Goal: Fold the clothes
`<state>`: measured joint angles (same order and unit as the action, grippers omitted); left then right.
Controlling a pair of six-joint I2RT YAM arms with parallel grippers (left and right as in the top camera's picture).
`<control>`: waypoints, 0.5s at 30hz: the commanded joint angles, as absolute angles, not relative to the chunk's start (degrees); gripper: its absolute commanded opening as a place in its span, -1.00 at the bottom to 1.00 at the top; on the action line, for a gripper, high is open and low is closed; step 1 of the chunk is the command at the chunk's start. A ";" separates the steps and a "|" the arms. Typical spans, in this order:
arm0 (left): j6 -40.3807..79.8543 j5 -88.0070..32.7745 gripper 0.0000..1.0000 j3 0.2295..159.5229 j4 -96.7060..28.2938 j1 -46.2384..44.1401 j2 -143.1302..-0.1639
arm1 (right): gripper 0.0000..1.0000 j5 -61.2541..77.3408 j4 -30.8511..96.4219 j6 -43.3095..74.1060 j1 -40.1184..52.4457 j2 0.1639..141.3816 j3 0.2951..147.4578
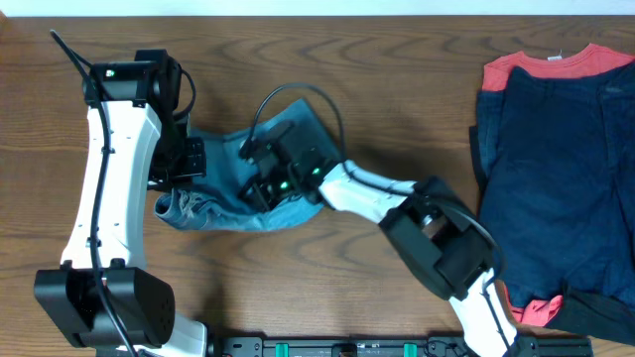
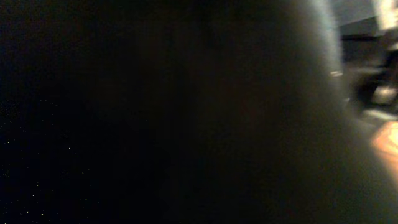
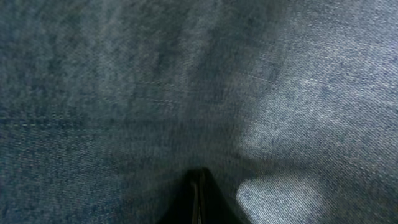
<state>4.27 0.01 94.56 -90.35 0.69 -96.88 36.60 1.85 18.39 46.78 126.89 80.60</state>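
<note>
Right jaws: shut, my fingertips [image 3: 189, 205] together and pressed against the jeans [image 1: 213, 203].
Left jaws: shut at the jeans' left edge; I could not tell whether they pinched cloth, as my wrist camera was dark.
Jeans: bunched, with cloth down on the surface [image 1: 397, 59], left of centre.
Far right: a dark navy garment [image 1: 556, 169] lay over a red one [image 1: 556, 64].

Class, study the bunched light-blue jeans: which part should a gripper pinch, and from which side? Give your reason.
Probably the rumpled near-left edge of the jeans, approached from the robot's left: the cloth there bunches into a thick exposed fold, likely easy to pinch.
</note>
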 commanded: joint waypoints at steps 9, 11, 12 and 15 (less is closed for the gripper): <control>4.78 -0.62 -0.87 96.03 -90.67 0.67 -96.23 | -0.96 36.71 5.93 19.27 47.20 121.91 80.44; 4.84 -0.93 -0.88 96.03 -89.84 0.67 -96.23 | -0.97 32.84 8.71 19.29 45.21 119.42 80.44; 4.84 -1.43 -0.88 96.03 -89.62 0.64 -96.23 | -0.97 31.22 9.67 19.29 44.27 118.48 80.44; 4.82 -4.86 -0.88 96.03 -88.36 0.43 -96.23 | -0.95 26.89 12.49 19.29 40.07 116.38 80.44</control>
<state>4.32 -1.15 94.56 -89.14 0.69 -96.88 32.36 11.33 19.11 44.34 120.29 80.49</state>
